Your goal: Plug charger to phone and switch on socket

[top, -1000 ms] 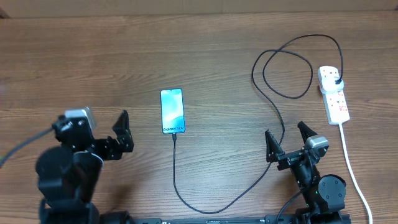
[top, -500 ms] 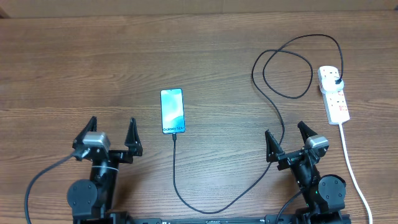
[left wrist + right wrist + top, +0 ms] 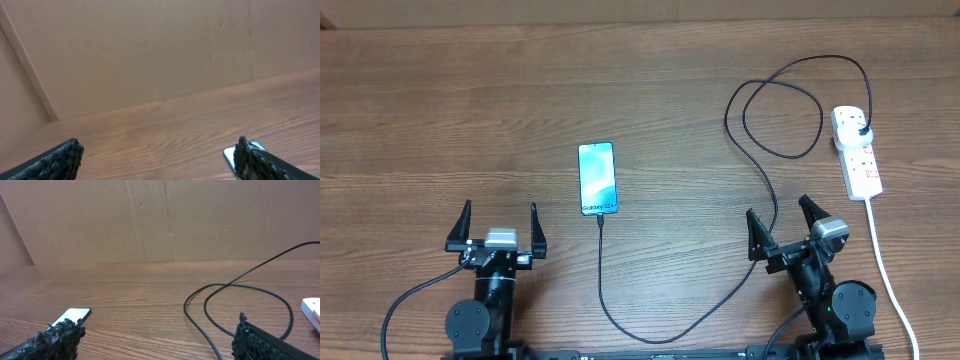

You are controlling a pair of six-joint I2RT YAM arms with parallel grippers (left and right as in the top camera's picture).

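Near bench (image 3: pixel 470 100) centre, phone (image 3: pixel 597 179) lay flat, screen lit, charger (image 3: pixel 599 255) tip meeting its near end. Cable swung along the near edge, then looped up to socket (image 3: pixel 856 150) by the right edge, plug seated. Left gripper (image 3: pixel 500 210) and right gripper (image 3: pixel 777 206): claws spread wide, holding nothing, at near edge.

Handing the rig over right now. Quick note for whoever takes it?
Left gripper: open, empty, parked near-left of the phone.
Right gripper: open, empty, between phone and socket.
Phone lies screen up, lit.
Charger: plug sits in the socket, tip meets the phone's near end. It looks connected, but seating is not certain.
Left to do: confirm the connector, then switch on the socket. Switch state unreadable from these views.
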